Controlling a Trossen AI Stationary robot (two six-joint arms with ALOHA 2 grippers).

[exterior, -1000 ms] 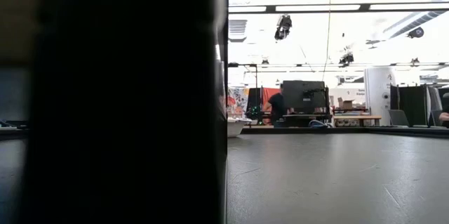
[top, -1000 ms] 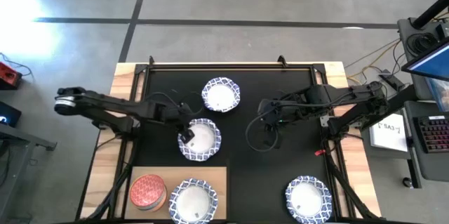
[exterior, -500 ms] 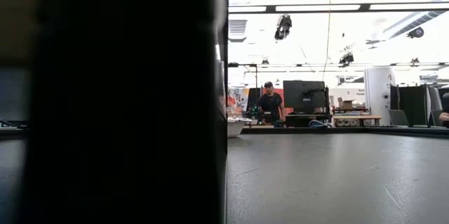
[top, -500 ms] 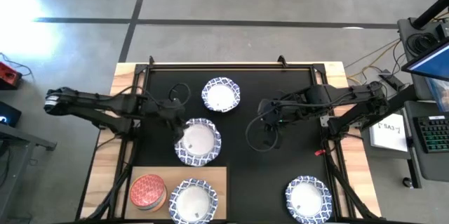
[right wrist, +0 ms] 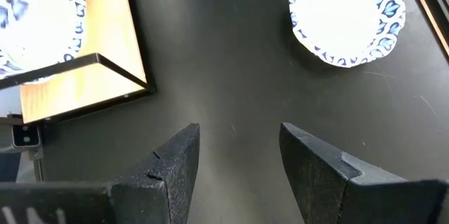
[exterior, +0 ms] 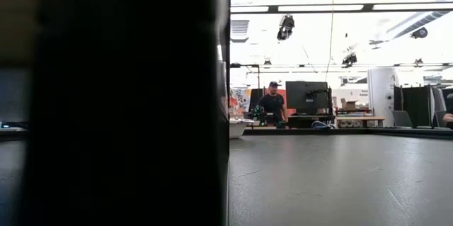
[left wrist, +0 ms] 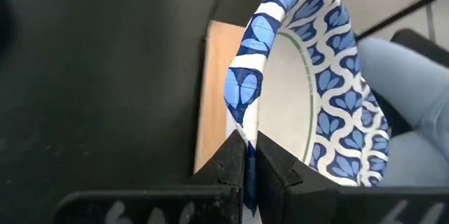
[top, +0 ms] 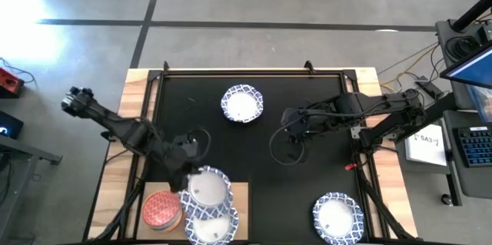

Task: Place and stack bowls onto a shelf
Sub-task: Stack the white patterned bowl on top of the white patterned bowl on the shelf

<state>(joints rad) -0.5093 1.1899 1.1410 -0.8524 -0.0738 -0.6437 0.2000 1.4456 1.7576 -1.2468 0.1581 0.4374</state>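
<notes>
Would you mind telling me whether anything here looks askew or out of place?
Only the low view: a dark shape blocks its left half. Otherwise the left gripper pinches a patterned bowl by its rim above the shelf.

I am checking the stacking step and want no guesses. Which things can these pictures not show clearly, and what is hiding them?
- Low view: a dark mass fills the left half, so the shelf and all the bowls but one's edge are hidden.
- High view: the held bowl, pinched by the left gripper, covers the back part of the bowl on the shelf; contact between them cannot be told.
- High view: the red-pink bowl may top a stack; bowls beneath cannot be seen.
- High view: the right gripper, open, is hard to separate from its cables.
</notes>
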